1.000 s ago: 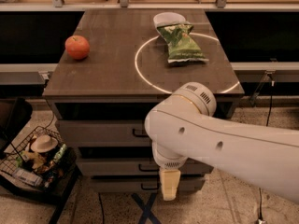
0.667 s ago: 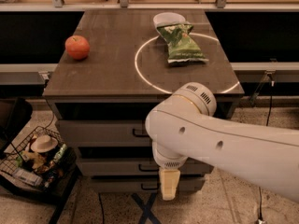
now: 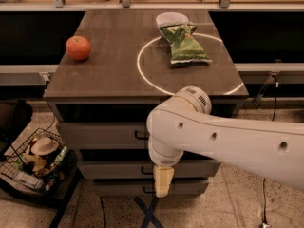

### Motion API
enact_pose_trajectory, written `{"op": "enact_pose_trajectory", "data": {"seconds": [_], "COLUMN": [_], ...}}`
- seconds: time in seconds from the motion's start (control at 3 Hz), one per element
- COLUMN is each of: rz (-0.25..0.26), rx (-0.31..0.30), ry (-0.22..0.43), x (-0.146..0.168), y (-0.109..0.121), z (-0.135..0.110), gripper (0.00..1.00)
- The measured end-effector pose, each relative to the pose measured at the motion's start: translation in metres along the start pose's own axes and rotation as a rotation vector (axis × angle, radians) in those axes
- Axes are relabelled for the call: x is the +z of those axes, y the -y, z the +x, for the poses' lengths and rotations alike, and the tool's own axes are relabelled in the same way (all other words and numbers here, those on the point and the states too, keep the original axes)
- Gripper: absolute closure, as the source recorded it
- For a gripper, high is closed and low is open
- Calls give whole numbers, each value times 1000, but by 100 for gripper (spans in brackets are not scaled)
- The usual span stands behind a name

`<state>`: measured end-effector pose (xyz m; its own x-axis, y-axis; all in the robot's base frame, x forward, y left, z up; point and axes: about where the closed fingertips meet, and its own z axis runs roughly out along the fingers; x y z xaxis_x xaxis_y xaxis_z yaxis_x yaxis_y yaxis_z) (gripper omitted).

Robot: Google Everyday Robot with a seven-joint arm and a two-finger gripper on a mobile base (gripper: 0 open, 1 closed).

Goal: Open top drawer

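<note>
The grey cabinet has three drawers under a dark tabletop [image 3: 109, 70]. The top drawer [image 3: 99, 135] has a flat grey front with a small black loop handle [image 3: 140, 136] at its centre, and it sits flush with the cabinet. My gripper [image 3: 162, 181] hangs pointing down in front of the two lower drawers, a little right of and below the top drawer's handle, not touching it. My white arm [image 3: 228, 141] crosses from the right and hides the right half of the top drawer front.
On the tabletop lie a red apple [image 3: 78, 47] at the left, a green chip bag [image 3: 184, 44] and a white bowl [image 3: 171, 19] at the back right. A wire basket [image 3: 35, 167] of trash sits on a black frame above the floor at the left.
</note>
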<state>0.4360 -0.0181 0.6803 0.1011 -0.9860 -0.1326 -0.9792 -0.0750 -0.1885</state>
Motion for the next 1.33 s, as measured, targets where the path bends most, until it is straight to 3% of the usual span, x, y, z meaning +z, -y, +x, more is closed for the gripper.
{"op": "enact_pose_trajectory", "data": {"seconds": [1.33], "rz": [-22], "rx": [-48], "ry": [39], "x": [43], "y": [26], "z": [-19], "gripper": [0]}}
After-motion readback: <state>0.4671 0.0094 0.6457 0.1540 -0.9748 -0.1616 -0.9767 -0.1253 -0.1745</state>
